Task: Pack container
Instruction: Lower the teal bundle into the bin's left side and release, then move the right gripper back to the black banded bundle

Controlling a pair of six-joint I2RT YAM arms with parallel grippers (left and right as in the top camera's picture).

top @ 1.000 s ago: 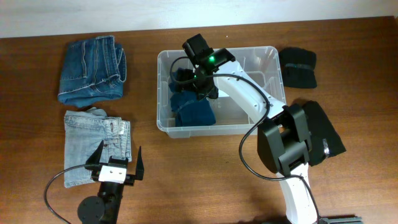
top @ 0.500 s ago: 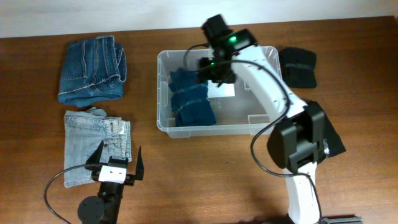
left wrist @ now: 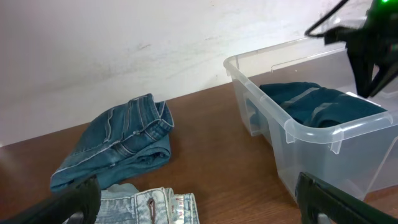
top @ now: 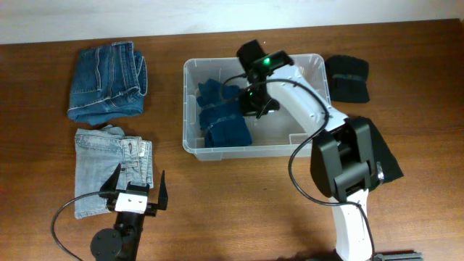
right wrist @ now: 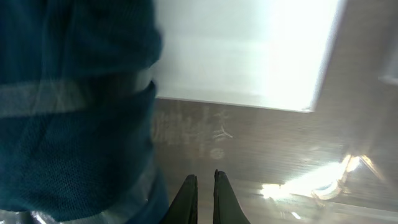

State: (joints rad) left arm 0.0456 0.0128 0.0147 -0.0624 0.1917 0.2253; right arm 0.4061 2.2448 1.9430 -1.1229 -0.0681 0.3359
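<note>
The clear container (top: pixel 191 70) stands in the middle of the table with a folded dark blue garment (top: pixel 221 117) lying in its left half. My right gripper (top: pixel 255 106) is down inside the container, just right of that garment. In the right wrist view its fingertips (right wrist: pixel 204 182) are shut on nothing above the container's base (right wrist: pixel 267 149); the blue garment (right wrist: pixel 68 106) fills the left and a white label (right wrist: pixel 242 50) lies ahead. My left gripper (top: pixel 136 193) rests open near the front edge, over light jeans (top: pixel 109 170).
Folded dark blue jeans (top: pixel 109 78) lie at the back left. A black garment (top: pixel 346 76) sits right of the container and another (top: pixel 378 156) lies beside the right arm's base. The left wrist view shows the container's wall (left wrist: pixel 267 118) and the dark jeans (left wrist: pixel 118 146).
My right gripper went from open over the blue garment to shut and empty, shifting right and settling beside it. The garment stays in the container. The left arm has not moved.
</note>
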